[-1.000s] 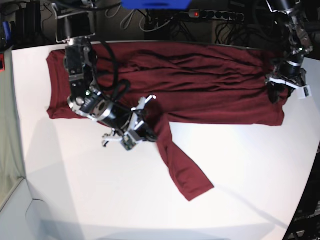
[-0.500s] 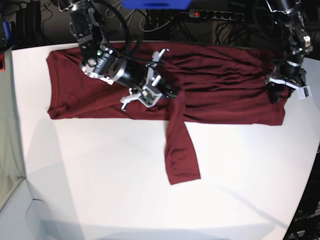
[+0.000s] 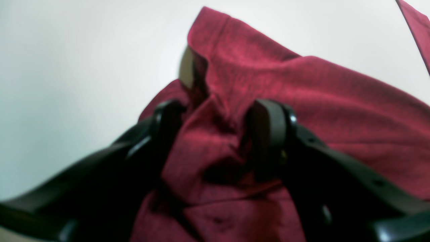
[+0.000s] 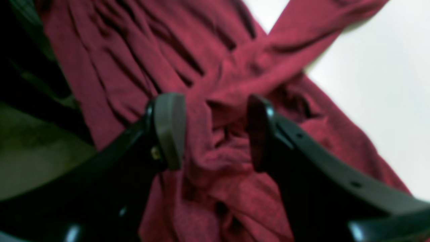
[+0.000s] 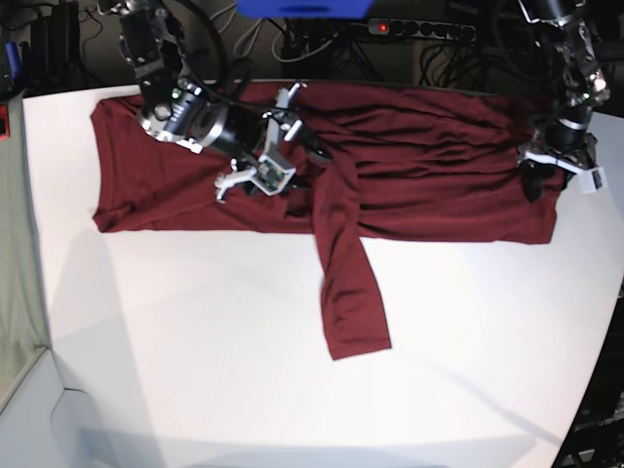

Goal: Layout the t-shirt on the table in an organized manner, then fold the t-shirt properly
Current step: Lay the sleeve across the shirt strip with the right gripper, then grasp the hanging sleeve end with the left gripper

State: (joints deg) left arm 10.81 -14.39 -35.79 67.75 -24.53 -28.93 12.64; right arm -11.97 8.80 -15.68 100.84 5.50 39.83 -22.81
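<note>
The t-shirt (image 5: 429,166) lies spread across the far half of the table (image 5: 195,370), one sleeve (image 5: 349,292) hanging straight toward the near edge; a second ago it trailed diagonally. The right gripper (image 5: 283,146) has moved over the shirt body, and its jaws, then pinched, now stand apart over bunched cloth. The left gripper (image 5: 542,180) stays half open at the shirt's corner.

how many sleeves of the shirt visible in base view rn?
1. One sleeve of the t-shirt hangs from the body's middle toward the near table edge. A second may be hidden under the folded body or the right gripper.
</note>
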